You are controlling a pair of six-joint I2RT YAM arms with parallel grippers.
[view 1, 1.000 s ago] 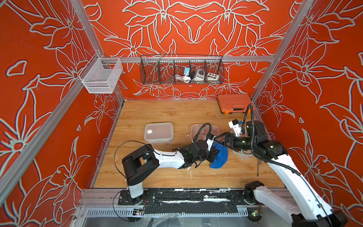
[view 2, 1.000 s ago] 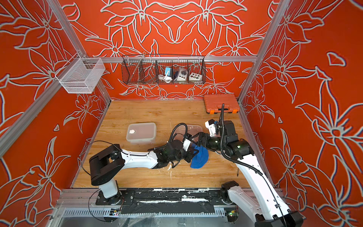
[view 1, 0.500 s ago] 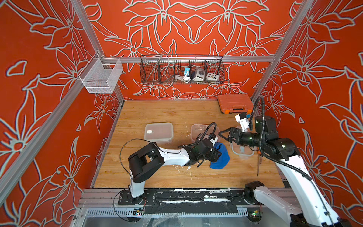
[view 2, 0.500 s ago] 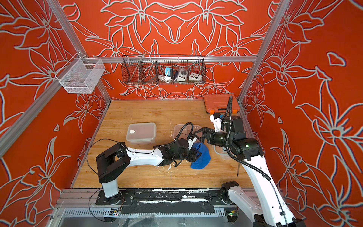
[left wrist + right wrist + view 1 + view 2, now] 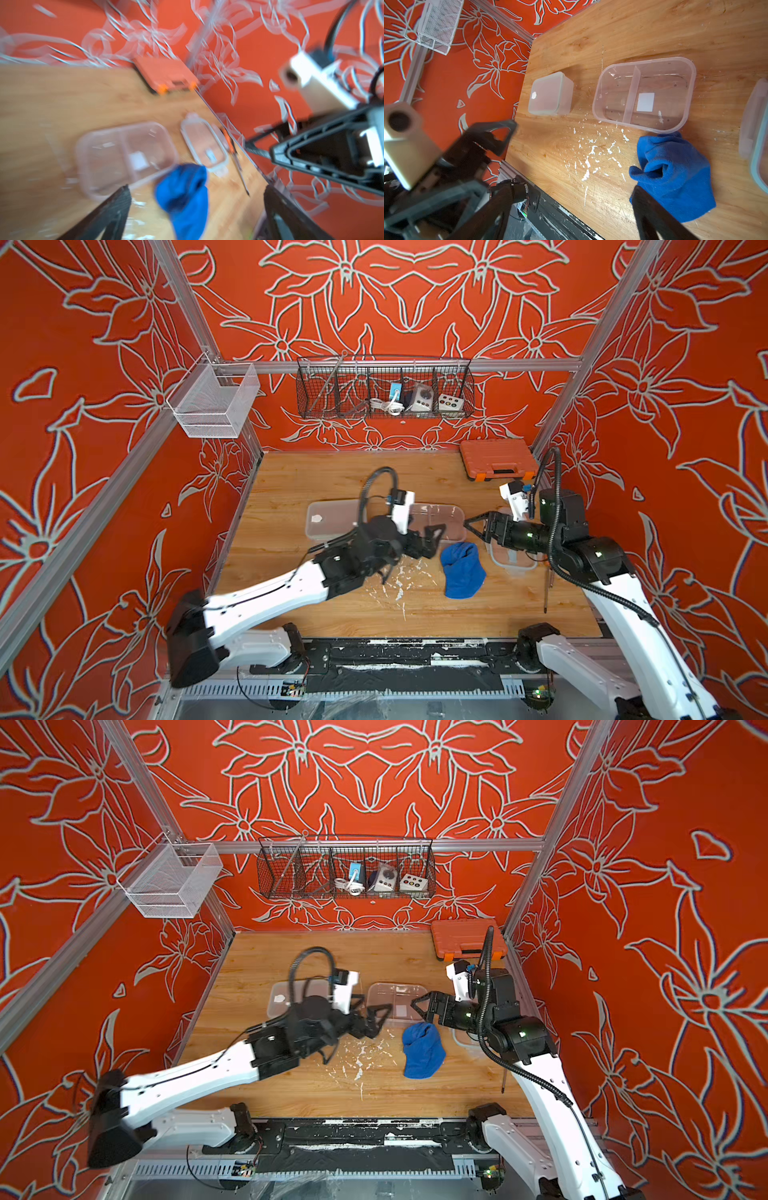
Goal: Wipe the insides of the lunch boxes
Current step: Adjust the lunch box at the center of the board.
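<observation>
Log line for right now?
left pincer: open, empty | right pincer: open, empty | cloth: on table, beside open box | other box: lidded

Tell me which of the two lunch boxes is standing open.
The divided lunch box with the white sticker, next to the blue cloth: it has no lid on. The other lunch box has its lid on.
</observation>
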